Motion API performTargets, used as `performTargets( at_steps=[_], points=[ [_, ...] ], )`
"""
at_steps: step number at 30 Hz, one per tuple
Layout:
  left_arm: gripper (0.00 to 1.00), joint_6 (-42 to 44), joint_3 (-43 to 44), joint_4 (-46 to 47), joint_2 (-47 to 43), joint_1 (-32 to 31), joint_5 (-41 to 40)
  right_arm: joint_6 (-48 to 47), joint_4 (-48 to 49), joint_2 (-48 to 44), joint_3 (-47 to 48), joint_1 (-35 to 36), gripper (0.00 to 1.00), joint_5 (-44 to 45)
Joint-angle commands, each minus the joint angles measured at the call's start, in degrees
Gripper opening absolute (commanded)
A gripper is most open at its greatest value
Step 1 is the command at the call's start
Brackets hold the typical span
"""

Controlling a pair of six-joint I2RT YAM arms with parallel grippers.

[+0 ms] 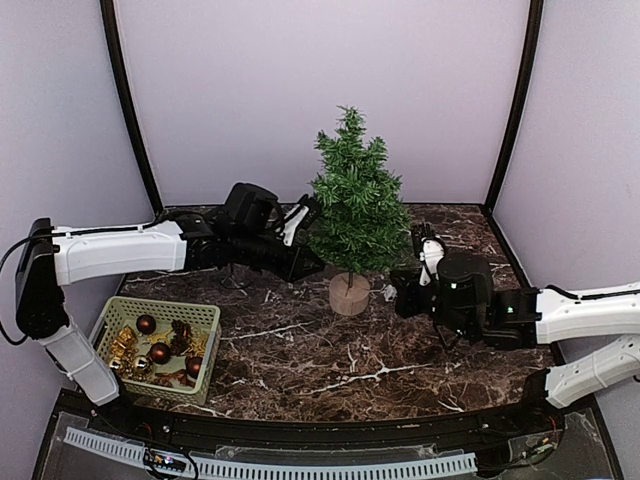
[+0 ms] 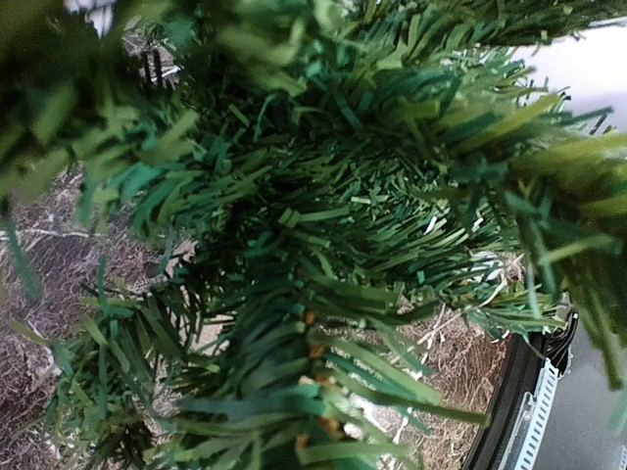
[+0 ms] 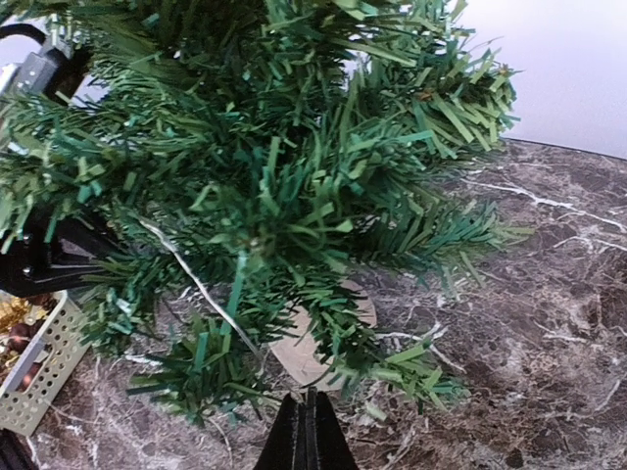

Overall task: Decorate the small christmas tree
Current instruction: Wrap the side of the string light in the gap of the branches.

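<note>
Left pincer point(image 1: 308, 212): fingers together, at the left flank of the small christmas tree point(image 1: 355, 205) low down, tips in among the branches. Its own camera is filled with green needles point(image 2: 323, 245), so I cannot tell whether anything is held.
Right pincer point(image 1: 424, 238): on the right of the tree, low, beside the bottom branches. In its own view the dark fingers point(image 3: 306, 436) meet in a closed point aimed at the tree, with nothing between them.
Small christmas tree: upright on the surface point(image 1: 300, 350), between the two pincers, its dark green bristly branches point(image 3: 265, 166) spreading over both wrist views.
Base point(image 1: 349, 293): a round tan wooden disc under the tree, flat on the surface and partly hidden by the low branches point(image 3: 289, 354).
Basket point(image 1: 160, 305): pale green mesh, in front and to the left of the tree, well apart from it, below the left arm.
Ornaments point(image 1: 159, 352): dark brown balls and gold pieces lying inside the basket.
Surface: dark brown marble pattern with white veins, spreading out all round the tree.
</note>
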Motion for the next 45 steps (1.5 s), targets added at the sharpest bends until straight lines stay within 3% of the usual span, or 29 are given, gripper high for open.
performTargets(
  at_steps=[1,7,16,24,33,45],
  points=[
    [0.0,-0.29,-1.03,1.16,-0.04,0.05,0.67,2.58,-1.07,-4.33,1.59,0.01,0.0,-6.62],
    [0.0,-0.45,-1.26,1.57,0.03,0.03,1.12,3.14,-2.83,-6.74,2.97,1.28,0.0,-13.02],
    [0.0,-0.5,-2.37,1.12,-0.08,0.08,-0.03,6.29,-5.04,-4.93,3.26,3.54,0.0,-13.33],
    [0.0,-1.13,-3.63,0.45,0.17,0.02,-1.83,10.36,0.24,0.84,3.74,3.7,0.0,-8.82],
    [0.0,-0.99,-5.26,-0.02,0.73,0.04,-3.37,10.93,-3.59,1.5,5.69,3.57,0.0,-2.99],
    [0.0,-0.99,-6.41,0.3,2.55,0.1,-4.38,10.28,1.02,5.79,3.55,2.45,0.0,-1.56]
  ],
)
